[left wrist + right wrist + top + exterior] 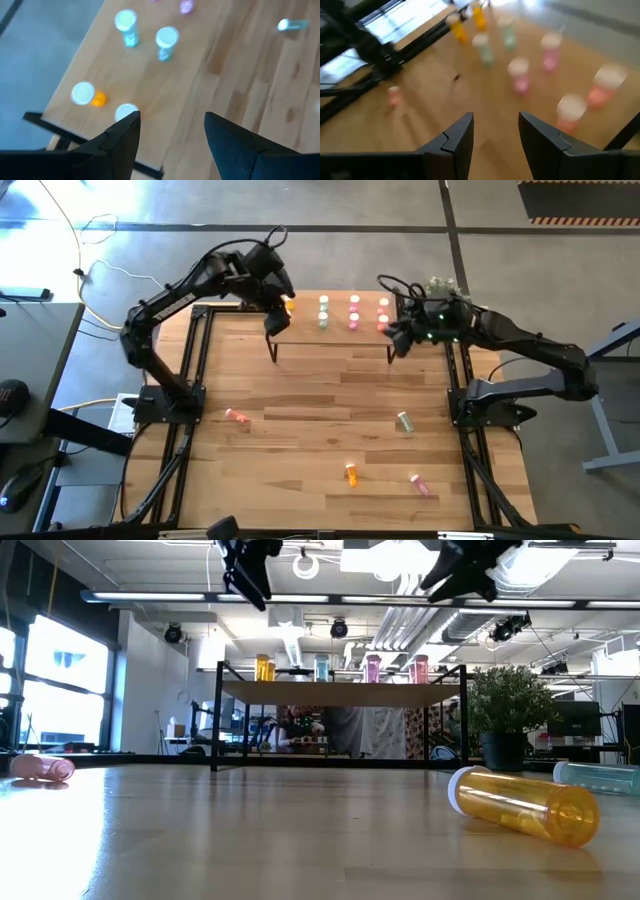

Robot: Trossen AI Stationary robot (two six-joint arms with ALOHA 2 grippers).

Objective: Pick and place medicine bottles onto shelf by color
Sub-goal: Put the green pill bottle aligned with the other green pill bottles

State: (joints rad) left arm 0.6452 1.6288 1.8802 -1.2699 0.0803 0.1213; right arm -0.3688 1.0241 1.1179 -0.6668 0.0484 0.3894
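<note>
Where white caps shine, translucent cylindrical bottles [353, 312] on light-wood shelf [330, 338].

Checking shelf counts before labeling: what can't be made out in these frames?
- Shelf left end, high view: left gripper covers the orange bottles.
- Right wrist view: shelf bottles blurred, reddish bottle colour unsure.
- Low view: green bottle cut off by the edge.

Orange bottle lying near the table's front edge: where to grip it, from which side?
Grip the orange bottle mid-body, coming straight down, fingers straddling its long axis. It lies on its side with the white cap toward the shelf, so the round body is the clearest hold.
</note>
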